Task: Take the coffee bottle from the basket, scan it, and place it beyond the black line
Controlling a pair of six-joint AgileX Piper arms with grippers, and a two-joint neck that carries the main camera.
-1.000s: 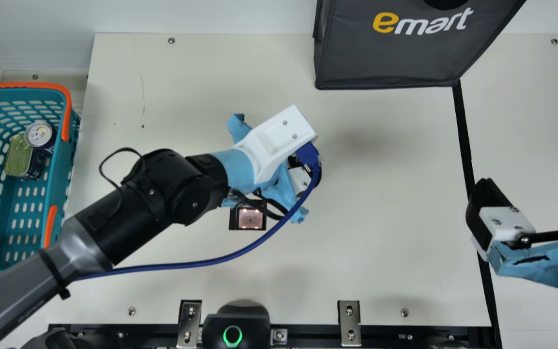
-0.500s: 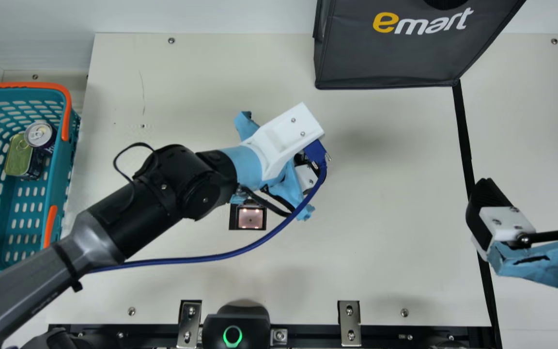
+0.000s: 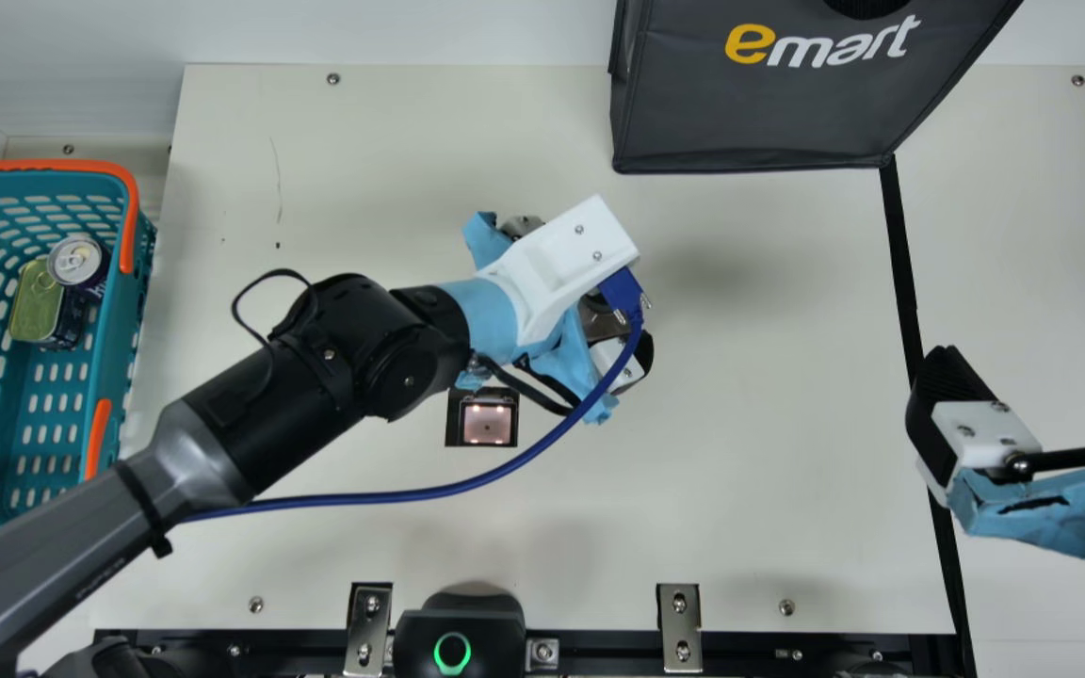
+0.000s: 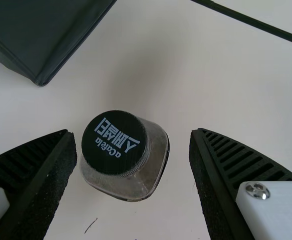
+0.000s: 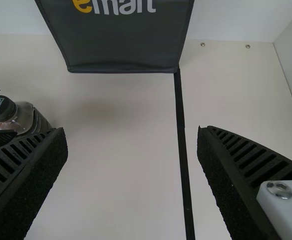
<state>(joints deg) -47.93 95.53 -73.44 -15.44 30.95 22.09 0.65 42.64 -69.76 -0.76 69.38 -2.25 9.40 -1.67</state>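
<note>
The coffee bottle is tilted in the air; its dark lid (image 4: 113,142) and clear shoulder (image 4: 148,177) lie between the spread fingers of my left gripper (image 4: 131,134), with a gap on both sides. In the main view my left gripper (image 3: 561,268) is right of and above the scanner (image 3: 487,424), and its wrist hides most of the bottle (image 3: 604,322). The right wrist view has the bottle (image 5: 23,120) at its left edge. My right gripper (image 3: 1032,367) hangs open and unloaded near the black line (image 3: 900,264); in its wrist view the gripper (image 5: 131,135) straddles that line (image 5: 183,150).
The teal basket (image 3: 114,348) at the left holds a can (image 3: 77,260) and a green-lidded tin (image 3: 34,306). A dark shopping bag (image 3: 759,113) stands at the back beside the line's far end. A blue cable (image 3: 392,496) trails from my left wrist.
My left arm has shifted a little toward the right and back of the table. Its gripper's fingers have spread, and part of the bottle has come into sight beneath. My right arm has kept still.
</note>
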